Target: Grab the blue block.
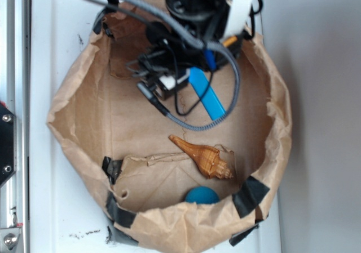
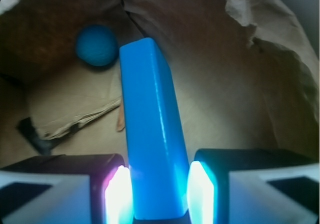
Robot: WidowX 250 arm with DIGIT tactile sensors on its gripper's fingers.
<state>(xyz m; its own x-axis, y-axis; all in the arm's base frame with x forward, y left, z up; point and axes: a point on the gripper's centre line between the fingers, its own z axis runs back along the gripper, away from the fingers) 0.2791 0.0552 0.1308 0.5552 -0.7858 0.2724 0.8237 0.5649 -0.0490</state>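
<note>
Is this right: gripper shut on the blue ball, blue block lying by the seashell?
No, swapped. The wrist view shows the gripper shut on the blue block. The blue ball lies loose by the seashell in the exterior view.

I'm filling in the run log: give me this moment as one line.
gripper: shut on blue block | block: juts forward between pads | bag: seashell, blue ball untouched
</note>
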